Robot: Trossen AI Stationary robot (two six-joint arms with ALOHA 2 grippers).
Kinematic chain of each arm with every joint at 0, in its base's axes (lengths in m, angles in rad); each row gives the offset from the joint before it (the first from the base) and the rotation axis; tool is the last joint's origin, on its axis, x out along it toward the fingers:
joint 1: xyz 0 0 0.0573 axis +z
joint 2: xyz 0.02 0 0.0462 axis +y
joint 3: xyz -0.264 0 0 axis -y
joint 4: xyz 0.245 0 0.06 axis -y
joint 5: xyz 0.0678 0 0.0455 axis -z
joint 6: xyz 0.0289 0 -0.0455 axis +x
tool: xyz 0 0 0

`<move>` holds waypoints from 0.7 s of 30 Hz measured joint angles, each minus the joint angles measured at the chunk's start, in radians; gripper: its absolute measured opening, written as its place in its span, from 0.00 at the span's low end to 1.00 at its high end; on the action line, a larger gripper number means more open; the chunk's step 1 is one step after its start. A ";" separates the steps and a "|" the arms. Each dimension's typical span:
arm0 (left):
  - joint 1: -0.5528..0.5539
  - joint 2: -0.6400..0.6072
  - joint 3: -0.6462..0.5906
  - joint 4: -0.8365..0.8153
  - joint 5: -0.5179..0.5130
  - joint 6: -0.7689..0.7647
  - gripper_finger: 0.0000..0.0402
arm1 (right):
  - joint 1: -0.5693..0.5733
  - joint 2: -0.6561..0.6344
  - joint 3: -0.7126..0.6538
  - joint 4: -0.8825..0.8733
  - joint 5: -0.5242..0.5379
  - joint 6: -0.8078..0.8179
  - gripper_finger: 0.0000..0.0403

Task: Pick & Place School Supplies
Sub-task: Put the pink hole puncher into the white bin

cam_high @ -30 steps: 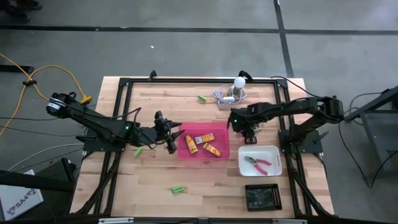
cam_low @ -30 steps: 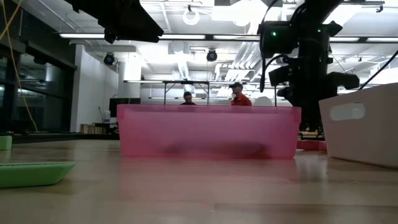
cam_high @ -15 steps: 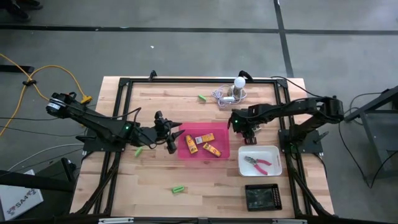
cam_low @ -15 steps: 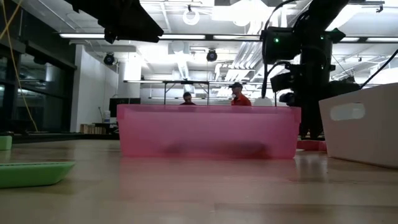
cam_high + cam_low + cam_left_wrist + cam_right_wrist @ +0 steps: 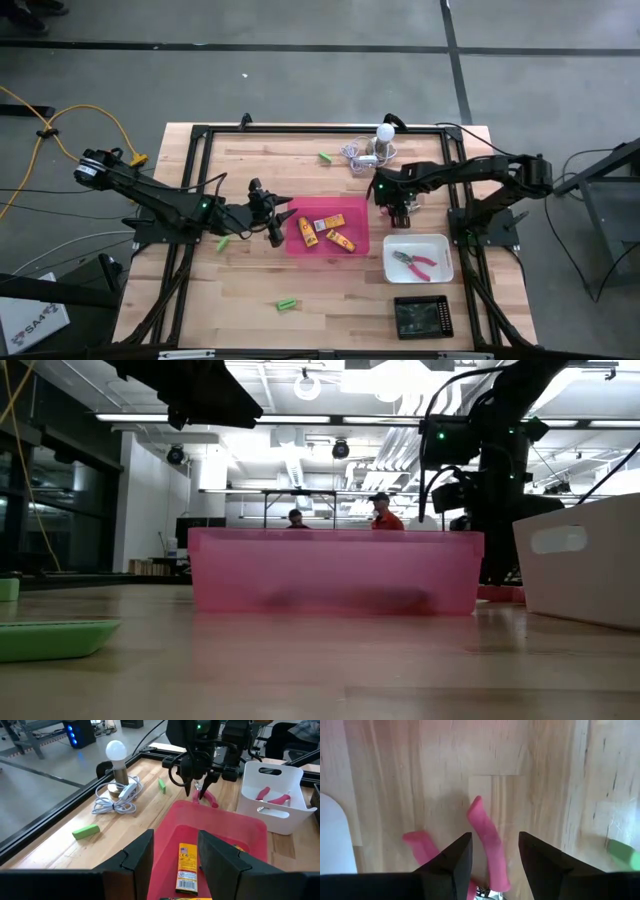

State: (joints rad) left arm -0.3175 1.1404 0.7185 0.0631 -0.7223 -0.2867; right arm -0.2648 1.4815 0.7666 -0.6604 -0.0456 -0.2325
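Observation:
My right gripper points down, open, just above a pink-handled scissor-like tool that lies flat on the wood between the white tray and the bulb. One pink handle shows between its fingers without touching them. My left gripper hangs open over the pink tray's left end, holding nothing. Below it, yellow-orange blocks lie on the tray floor. A second pink-handled tool lies in the white tray. Green sticks lie on the table.
A white bulb with a grey cord sits at the far edge, just beyond my right gripper. A black tray stands at the near right. Black frame rails run around the tabletop. People stand in the room behind.
My right gripper has sunk a little toward the pink-handled tool on the table and shifted slightly toward the table's right edge, staying open.

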 joint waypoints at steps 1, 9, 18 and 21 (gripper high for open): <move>0.000 0.000 0.000 0.000 0.000 0.000 0.37 | 0.000 0.000 0.000 -0.001 -0.004 0.000 0.37; 0.000 0.000 0.000 -0.004 0.003 0.000 0.37 | 0.000 0.000 0.000 0.000 -0.007 0.000 0.37; 0.000 0.000 0.000 -0.008 0.014 -0.002 0.37 | 0.003 0.104 0.003 0.029 -0.007 0.003 0.37; 0.000 0.000 0.000 -0.008 0.014 -0.002 0.37 | 0.003 0.115 0.006 0.035 -0.008 0.002 0.37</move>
State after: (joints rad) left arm -0.3176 1.1408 0.7185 0.0551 -0.7086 -0.2886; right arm -0.2623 1.5967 0.7723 -0.6253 -0.0534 -0.2302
